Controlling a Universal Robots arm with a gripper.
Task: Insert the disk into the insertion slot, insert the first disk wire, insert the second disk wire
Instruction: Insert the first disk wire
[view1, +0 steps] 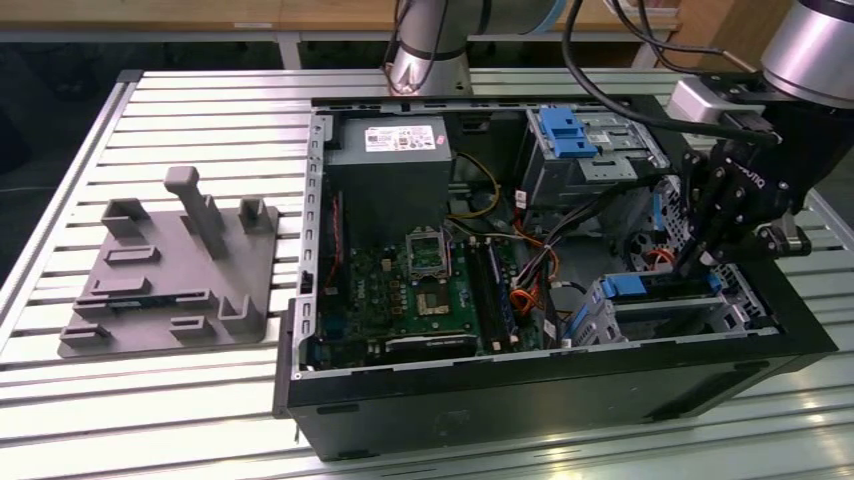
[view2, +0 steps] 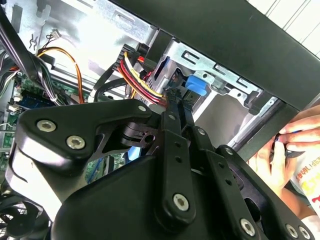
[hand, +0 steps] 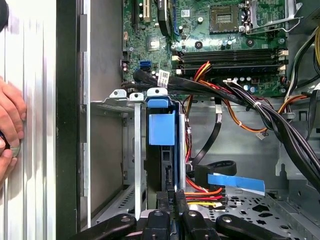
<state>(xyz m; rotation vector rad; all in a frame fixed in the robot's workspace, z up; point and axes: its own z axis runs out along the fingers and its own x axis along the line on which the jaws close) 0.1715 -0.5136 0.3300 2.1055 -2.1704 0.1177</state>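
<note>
Disk (hand: 162, 127) sits in the insertion slot (hand: 112, 105), near corner of the case (view1: 534, 400), exterior view's right. Gripper (hand: 173, 197) clamps the disk wire (hand: 202, 197) at the disk's end

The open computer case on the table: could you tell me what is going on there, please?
The robot arm's gripper is inside the computer case. The disk, in its blue carrier, already sits in the insertion slot, and the gripper is shut on a wire connector with red and yellow leads at the disk's end. A person's hand rests beside the case.
</note>
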